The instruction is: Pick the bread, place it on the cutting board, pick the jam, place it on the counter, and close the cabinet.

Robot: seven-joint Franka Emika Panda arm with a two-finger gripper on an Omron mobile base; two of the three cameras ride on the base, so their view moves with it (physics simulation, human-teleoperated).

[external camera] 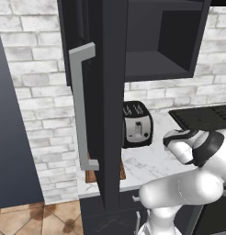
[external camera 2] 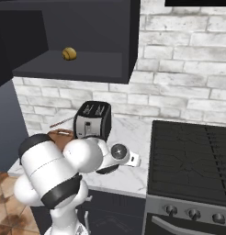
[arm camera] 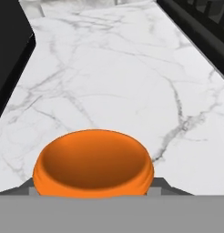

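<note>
Holding the jam (arm camera: 93, 164), the gripper (arm camera: 93, 193) is pinching the orange jar between its two fingers, low over the white marble counter (arm camera: 123, 77). From the hand view the jar is sitting right at the fingertips, with the toaster's dark side (arm camera: 9, 50) to one side and the black stovetop's edge (arm camera: 200, 27) to the other. Seen from the right base view, the toaster (external camera 2: 92, 120) is standing on the counter beside the cutting board (external camera 2: 59, 137), which is lying partly behind the arm. Above the toaster, the cabinet (external camera 2: 73, 41) is standing open, and the bread (external camera 2: 69, 53) is resting on its shelf. The cabinet door (external camera: 103, 101) is hanging wide, its grey bar handle (external camera: 81, 105) facing the left base view
</note>
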